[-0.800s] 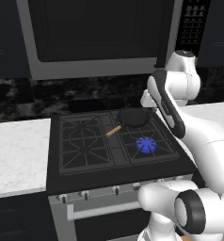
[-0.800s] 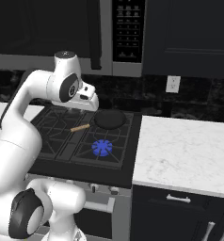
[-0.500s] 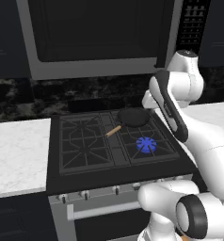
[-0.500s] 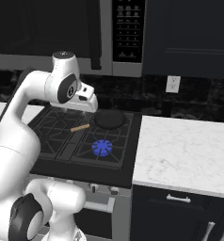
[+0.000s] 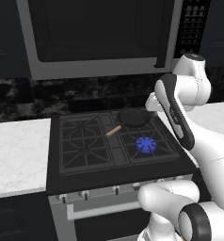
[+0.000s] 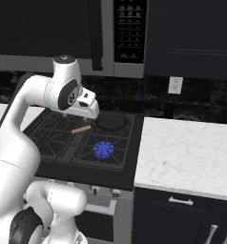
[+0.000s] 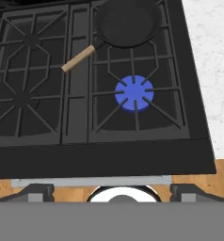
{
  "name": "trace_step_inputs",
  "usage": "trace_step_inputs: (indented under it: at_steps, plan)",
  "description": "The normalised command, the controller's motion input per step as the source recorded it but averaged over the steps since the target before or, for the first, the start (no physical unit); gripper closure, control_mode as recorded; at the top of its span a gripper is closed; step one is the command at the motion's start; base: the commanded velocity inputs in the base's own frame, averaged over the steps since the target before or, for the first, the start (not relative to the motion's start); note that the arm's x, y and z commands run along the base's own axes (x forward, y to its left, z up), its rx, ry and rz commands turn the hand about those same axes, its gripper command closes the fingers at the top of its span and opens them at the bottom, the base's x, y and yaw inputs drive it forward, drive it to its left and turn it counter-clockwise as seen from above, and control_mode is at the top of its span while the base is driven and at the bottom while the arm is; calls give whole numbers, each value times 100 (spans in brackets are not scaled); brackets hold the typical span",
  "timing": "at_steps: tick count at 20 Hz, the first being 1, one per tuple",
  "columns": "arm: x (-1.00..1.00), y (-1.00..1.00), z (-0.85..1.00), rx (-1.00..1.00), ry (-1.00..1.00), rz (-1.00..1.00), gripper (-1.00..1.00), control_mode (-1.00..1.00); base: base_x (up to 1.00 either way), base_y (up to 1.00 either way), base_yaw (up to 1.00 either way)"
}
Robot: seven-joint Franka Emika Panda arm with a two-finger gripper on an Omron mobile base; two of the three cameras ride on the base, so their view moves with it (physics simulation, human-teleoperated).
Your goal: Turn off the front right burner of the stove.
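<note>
stove [image 5: 85, 155]: between tabletops, rigid, fixed
pan [image 7: 128, 21]: far right grate
burner [image 7: 134, 93]: near right, lit blue
hand [image 7: 113, 192]: above stove, fingers spread wide, empty
knobs [image 5: 116, 189]: small, stiff, likely slippery; pinch rightmost across its sides, twist

Black stove [image 7: 76, 141], blue front right burner [image 7: 134, 93], white-veined marble counter [image 6: 187, 152].

Home kitchen, black gas stove [image 5: 85, 179], microwave [image 5: 100, 37] above, marble counter [image 6: 182, 152], dark cabinets [image 6: 182, 219]
</note>
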Motion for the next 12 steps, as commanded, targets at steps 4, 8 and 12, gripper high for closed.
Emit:
trace_step_inputs:
  at_steps: [4,8,12]
  plan:
    - [-28,-30,-6,13,0,-13,-100,-100,0,0,0]
    - [0,0,0,0,0,0,-100,-100,0,0,0]
    - [0,0,0,0,0,0,-100,-100,0,0,0]
